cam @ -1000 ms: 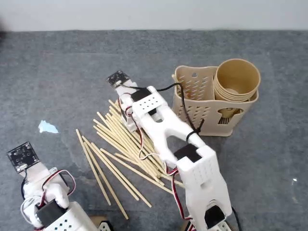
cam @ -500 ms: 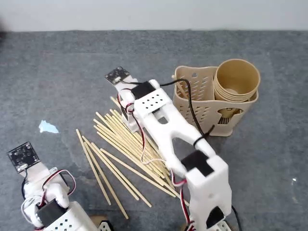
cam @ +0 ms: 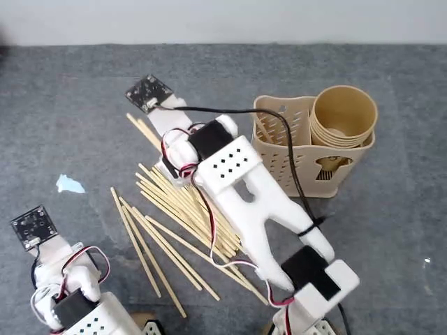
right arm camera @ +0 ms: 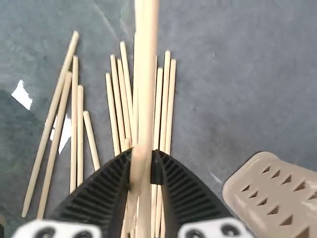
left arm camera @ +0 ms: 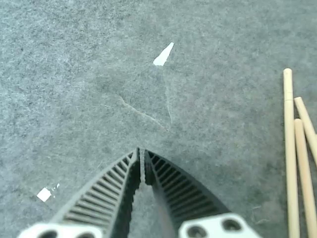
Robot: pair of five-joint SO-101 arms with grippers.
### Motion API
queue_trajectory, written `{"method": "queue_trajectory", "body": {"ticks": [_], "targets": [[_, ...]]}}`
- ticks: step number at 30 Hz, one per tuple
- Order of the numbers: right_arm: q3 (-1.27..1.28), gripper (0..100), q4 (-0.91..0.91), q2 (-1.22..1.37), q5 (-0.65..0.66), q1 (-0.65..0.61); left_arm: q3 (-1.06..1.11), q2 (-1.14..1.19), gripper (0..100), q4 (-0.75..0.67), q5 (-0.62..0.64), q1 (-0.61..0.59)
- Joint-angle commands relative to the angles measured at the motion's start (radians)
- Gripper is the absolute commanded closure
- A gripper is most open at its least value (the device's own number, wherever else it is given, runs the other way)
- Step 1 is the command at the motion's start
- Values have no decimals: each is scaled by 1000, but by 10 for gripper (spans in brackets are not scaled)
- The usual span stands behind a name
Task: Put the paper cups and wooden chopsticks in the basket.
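Chopsticks [right arm camera: 146,59] pinched in R gripper [right arm camera: 142,152], over pile [right arm camera: 118,109].

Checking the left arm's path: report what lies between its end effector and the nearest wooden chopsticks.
Bare grey mat, in the left wrist view: nothing between the shut end effector and the wooden chopsticks.

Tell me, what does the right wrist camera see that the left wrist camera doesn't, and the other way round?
Right wrist view alone: the right gripper shut on held chopsticks, over the loose chopsticks, plus a corner of the beige basket.
Left wrist view alone: the left gripper, shut with nothing in it, above bare grey mat.
Both: the grey mat, loose chopsticks lying on it, and small white scraps.
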Motion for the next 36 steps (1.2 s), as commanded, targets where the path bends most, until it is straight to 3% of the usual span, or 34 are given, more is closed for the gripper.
{"method": "queue_trajectory", "body": {"ticks": [1,13,25,36], "targets": [[-95,991,-7,-96,-3,-4,-5,-11,987,-20,-11,3],[-318,991,-8,-142,-44,-2,-5,-11,987,-20,-11,3],[-476,991,-82,-147,-44,143,-5,-11,987,-20,-11,3],[-517,991,214,-355,-44,196,-5,-11,987,-20,-11,3]]}}
